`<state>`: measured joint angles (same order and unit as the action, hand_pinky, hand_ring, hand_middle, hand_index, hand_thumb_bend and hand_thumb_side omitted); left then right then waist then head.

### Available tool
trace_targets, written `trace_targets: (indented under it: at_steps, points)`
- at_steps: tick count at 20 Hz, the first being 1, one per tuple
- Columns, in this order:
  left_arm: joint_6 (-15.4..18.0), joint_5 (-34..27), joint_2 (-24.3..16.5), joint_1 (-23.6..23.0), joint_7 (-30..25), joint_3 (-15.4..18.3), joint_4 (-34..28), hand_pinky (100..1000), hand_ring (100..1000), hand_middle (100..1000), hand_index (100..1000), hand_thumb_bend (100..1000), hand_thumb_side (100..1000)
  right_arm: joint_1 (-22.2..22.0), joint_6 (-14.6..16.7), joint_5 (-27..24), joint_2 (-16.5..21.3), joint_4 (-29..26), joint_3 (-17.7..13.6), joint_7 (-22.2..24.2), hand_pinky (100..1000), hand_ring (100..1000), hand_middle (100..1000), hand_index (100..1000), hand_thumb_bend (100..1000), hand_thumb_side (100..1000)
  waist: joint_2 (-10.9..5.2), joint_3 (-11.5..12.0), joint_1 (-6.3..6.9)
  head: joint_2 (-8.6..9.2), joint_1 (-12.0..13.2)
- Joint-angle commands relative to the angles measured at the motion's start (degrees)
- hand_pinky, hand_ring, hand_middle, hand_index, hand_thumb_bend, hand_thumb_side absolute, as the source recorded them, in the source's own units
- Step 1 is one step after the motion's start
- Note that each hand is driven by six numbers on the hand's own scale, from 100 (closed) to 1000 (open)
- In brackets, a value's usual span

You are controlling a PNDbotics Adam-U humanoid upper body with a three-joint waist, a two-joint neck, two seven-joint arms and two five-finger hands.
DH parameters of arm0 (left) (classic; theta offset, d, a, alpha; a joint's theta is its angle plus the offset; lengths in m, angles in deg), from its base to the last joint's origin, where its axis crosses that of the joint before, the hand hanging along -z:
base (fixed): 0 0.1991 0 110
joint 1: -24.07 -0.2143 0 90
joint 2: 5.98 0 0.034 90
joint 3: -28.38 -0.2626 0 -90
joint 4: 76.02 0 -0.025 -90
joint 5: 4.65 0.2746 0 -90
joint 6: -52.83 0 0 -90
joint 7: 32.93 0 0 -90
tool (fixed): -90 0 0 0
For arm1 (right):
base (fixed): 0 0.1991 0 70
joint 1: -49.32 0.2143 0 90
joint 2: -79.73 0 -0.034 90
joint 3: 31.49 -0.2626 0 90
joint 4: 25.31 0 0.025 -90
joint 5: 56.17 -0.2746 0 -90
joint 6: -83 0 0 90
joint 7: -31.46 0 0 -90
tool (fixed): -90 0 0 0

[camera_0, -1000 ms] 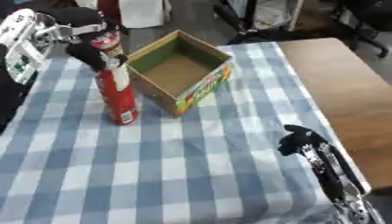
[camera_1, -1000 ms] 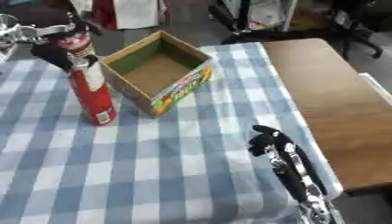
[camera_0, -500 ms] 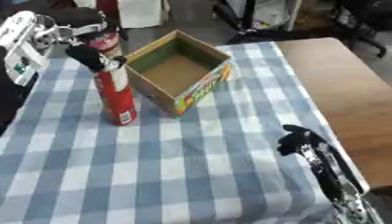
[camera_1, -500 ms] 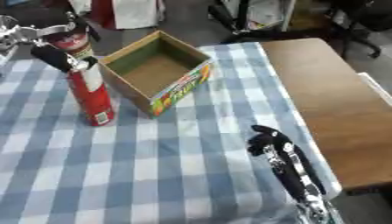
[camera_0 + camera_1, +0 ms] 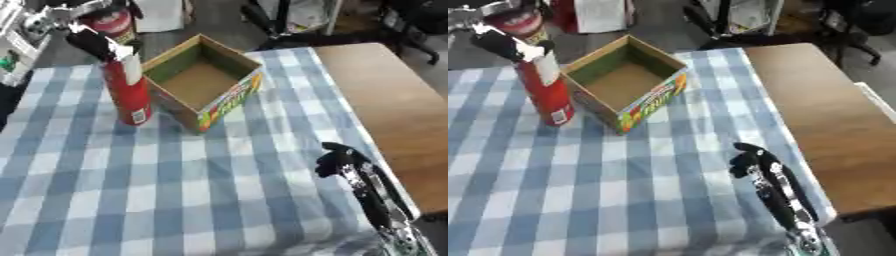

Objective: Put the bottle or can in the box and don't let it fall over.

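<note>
Beside the box (image 5: 203,79), the left hand (image 5: 92,42) holds the can's (image 5: 127,89) top; lift straight, keep it upright.

The can (image 5: 127,90) is held upright just above the tabletop (image 5: 175,190) at upper left, just left of the open box (image 5: 201,82). The right hand (image 5: 337,160) sits lower right.

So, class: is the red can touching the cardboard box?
Apart. The right eye view shows checked cloth between the red can and the cardboard box.
</note>
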<state>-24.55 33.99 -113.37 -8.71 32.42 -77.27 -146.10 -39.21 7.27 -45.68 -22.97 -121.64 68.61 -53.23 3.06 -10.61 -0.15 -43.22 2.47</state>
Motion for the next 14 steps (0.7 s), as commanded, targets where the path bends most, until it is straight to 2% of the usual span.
trace_targets:
  at_steps: [1, 5, 10, 11, 12, 13, 14]
  points:
    - [-1.15, -1.51, -1.68, 2.45, 2.78, 1.71, -2.23, 100, 262, 289, 810, 100, 314, 0.56, -0.01, 0.32, 0.55, -0.44, -0.17, -0.02, 593, 597, 584, 822, 100, 913, -0.98, -0.20, 0.02, 0.24, 0.18]
    - [-1.88, -1.63, 0.85, 2.86, 7.80, 1.07, -1.62, 100, 269, 296, 816, 100, 324, 0.85, 0.07, 0.10, 0.41, -0.33, 0.40, 0.43, 593, 597, 585, 822, 100, 914, -0.94, -1.20, -0.16, 0.50, 1.15]
    - [-1.03, 1.88, 5.97, 2.66, 12.20, 0.00, 2.58, 100, 273, 302, 827, 100, 320, 2.14, 0.30, -0.31, -0.09, -0.35, 1.54, 1.62, 594, 597, 585, 822, 100, 903, -0.33, -4.14, -0.45, 1.37, 3.53]
    - [-0.72, 2.67, 6.69, 2.64, 12.54, -0.12, 3.48, 100, 298, 326, 842, 100, 318, 2.46, 0.32, -0.32, -0.17, -0.37, 1.71, 1.83, 594, 597, 585, 822, 100, 900, -0.19, -4.71, -0.45, 1.54, 4.01]
    - [-0.36, 4.00, 7.23, 2.51, 12.44, -0.51, 4.23, 100, 378, 407, 882, 100, 375, 2.81, 0.35, -0.37, -0.27, -0.38, 1.88, 2.03, 594, 598, 585, 822, 100, 897, -0.07, -5.31, -0.45, 1.65, 4.53]
    - [0.08, 5.66, 7.60, 2.37, 11.82, -0.97, 4.76, 165, 478, 495, 915, 100, 425, 3.06, 0.37, -0.45, -0.35, -0.37, 1.97, 2.16, 594, 597, 585, 822, 100, 896, -0.01, -5.68, -0.44, 1.73, 4.77]
    - [0.90, 7.60, 7.82, 2.25, 10.53, -1.56, 5.05, 429, 603, 618, 936, 100, 526, 3.21, 0.37, -0.51, -0.40, -0.34, 1.98, 2.23, 594, 598, 585, 822, 100, 897, 0.03, -5.88, -0.41, 1.75, 4.79]
